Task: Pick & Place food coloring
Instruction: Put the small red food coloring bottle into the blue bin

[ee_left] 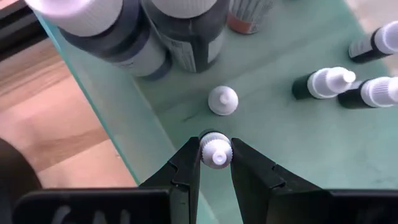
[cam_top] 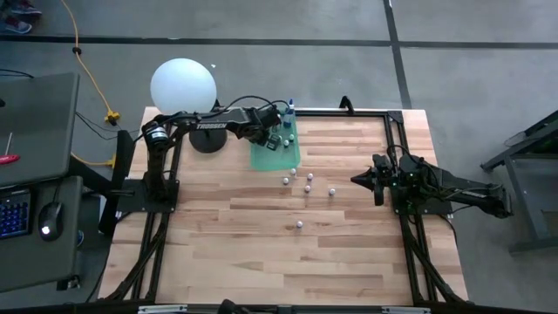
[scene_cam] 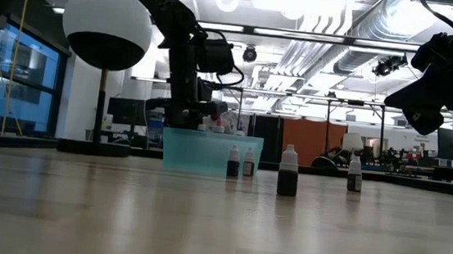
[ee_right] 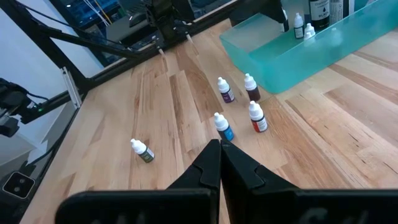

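One tiny white-capped food coloring bottle (ee_left: pixel 215 149) in left pincer's (ee_left: pixel 215 163) grip; right pincer (ee_right: pixel 220 163) closed.

Table (cam_top: pixel 261 253) is light wood planks, smooth, slight sheen; tray (ee_right: pixel 292 53) is translucent green plastic, frosted-looking. Small bottles (ee_right: pixel 255 117) have matt white plastic caps and dark glossy bodies with paper labels. Lamp globe (cam_top: pixel 182 85) is smooth matt white; left gripper (ee_left: pixel 215 163) fingers (ee_left: pixel 186 165) are matt black plastic.
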